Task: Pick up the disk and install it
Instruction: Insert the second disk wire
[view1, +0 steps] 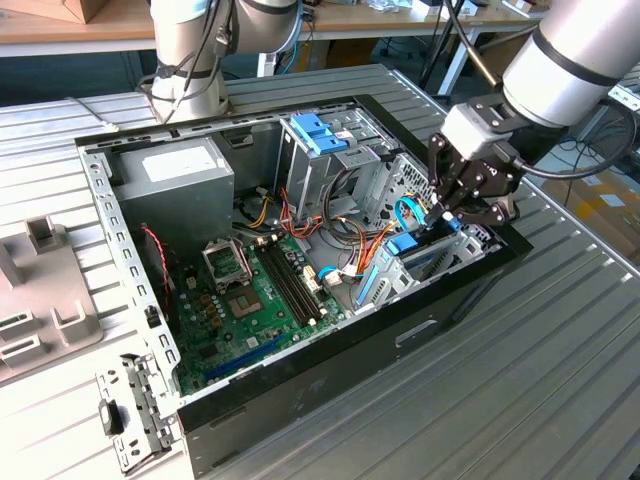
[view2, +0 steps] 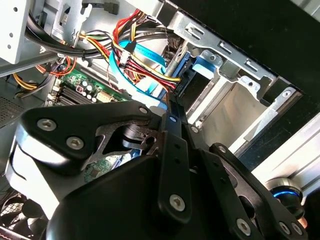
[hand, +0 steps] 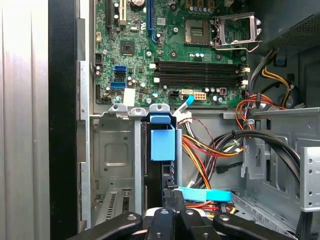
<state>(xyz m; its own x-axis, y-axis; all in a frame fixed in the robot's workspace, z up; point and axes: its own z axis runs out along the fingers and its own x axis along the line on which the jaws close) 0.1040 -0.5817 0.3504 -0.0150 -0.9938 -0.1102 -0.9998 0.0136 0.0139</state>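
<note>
**A:** Since the computer case (view1: 300, 390) lies open on the ribbed table (view1: 560, 380), what is inside it?

**B:** A green motherboard (view1: 250, 300) covers the case floor. The grey power-supply box (view1: 175, 175) fills one far corner of the case, and a grey cage with blue clips (view1: 320, 135) stands along the same far wall. Bundles of red, yellow and black cables (view1: 350, 235) run through the middle of the case.

**A:** And the disk?

**B:** The disk (view1: 428, 256) stands on edge in the metal bay (hand: 115, 155) at the end of the case opposite the power supply, with its blue rail uppermost.

**A:** How is the arm placed?

**B:** The arm (view1: 570, 60) reaches in over that same end of the case. Its gripper (view1: 452, 212) points down into the bay.

**A:** Is the claw wide or narrow?

**B:** It is narrow. In the first wrist view the fingers (hand: 169, 197) are drawn together and their tips meet the disk's (hand: 162, 142) end. I cannot tell whether they pinch it or only press on it.

**A:** Does either wrist view add anything?

**B:** The first wrist view shows a flat blue cable (hand: 205, 194) crossing just beside the fingertips. The second wrist view looks along the gripper (view2: 175, 102) to the bay's pale inner wall (view2: 225, 107) at the case's edge.
</note>
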